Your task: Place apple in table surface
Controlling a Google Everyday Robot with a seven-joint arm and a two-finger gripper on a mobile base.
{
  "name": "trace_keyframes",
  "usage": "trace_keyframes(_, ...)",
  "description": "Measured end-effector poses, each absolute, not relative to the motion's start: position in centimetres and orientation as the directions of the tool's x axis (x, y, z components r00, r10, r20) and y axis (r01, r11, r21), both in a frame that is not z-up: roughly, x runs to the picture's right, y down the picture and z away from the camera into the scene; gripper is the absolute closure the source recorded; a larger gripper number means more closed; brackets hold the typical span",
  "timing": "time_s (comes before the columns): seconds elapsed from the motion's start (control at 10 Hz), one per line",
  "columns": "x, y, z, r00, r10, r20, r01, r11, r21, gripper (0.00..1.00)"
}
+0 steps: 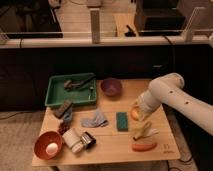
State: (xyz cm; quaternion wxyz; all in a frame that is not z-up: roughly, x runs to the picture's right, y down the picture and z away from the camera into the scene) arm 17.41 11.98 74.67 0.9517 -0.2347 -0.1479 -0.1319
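The apple (134, 114) is a small yellow-orange fruit right at the end of my white arm, just right of the green sponge (121, 121) and over the table surface (107, 142). I cannot tell whether it rests on the wood. My gripper (139, 122) is at the arm's end, against the apple's right side, pointing down over the right part of the table. The arm reaches in from the right.
A green tray (55, 95) with tools stands back left, with a purple bowl (111, 87) beside it. A red bowl (44, 142) holds a white ball front left. A blue cloth (95, 119), cans (77, 140) and an orange-red sausage-shaped item (143, 146) lie nearby.
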Motion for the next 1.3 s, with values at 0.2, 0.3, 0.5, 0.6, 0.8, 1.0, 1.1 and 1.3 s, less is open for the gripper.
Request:
trace_keyframes(0.2, 17.6, 13.0, 77.6, 0.923, -0.169, 0.345, 0.318, 0.841, -0.438, 0.64)
trace_keyframes(0.3, 17.4, 13.2, 78.6, 0.923, -0.17, 0.347, 0.323, 0.832, -0.451, 0.64)
trace_keyframes(0.5, 17.6, 13.5, 79.8, 0.922, -0.169, 0.349, 0.328, 0.818, -0.473, 0.62)
trace_keyframes(0.6, 18.0, 14.4, 80.9, 0.92, -0.171, 0.353, 0.337, 0.804, -0.49, 0.48)
trace_keyframes(0.8, 17.7, 15.1, 82.1, 0.914, -0.194, 0.357, 0.364, 0.781, -0.508, 0.25)
trace_keyframes(1.0, 17.6, 15.3, 82.4, 0.911, -0.204, 0.359, 0.376, 0.769, -0.518, 0.2)
trace_keyframes(1.1, 17.7, 15.3, 82.4, 0.911, -0.205, 0.358, 0.376, 0.769, -0.517, 0.2)
trace_keyframes(1.3, 17.8, 15.3, 82.4, 0.912, -0.203, 0.357, 0.374, 0.77, -0.517, 0.2)
